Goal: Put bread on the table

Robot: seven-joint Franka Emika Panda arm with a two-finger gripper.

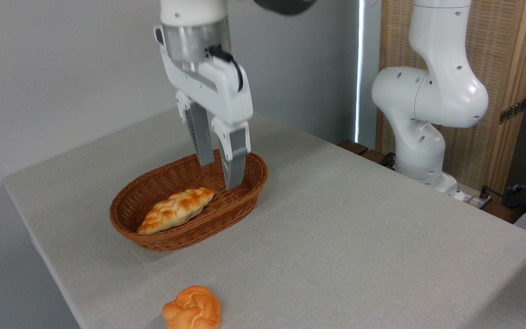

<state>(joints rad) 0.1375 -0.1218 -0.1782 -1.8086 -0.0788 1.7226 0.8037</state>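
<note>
The small knotted golden-orange bun (pixel 192 313) lies on the grey-beige cloth-covered counter (pixel 359 237); the fingers (pixel 234 171) hang released and empty above; task looks done.

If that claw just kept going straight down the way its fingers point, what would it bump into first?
Most likely the bare table top: the open gripper points down just in front of the wicker basket, clear of the braided loaf. Depth is hard to judge from this single view.
</note>
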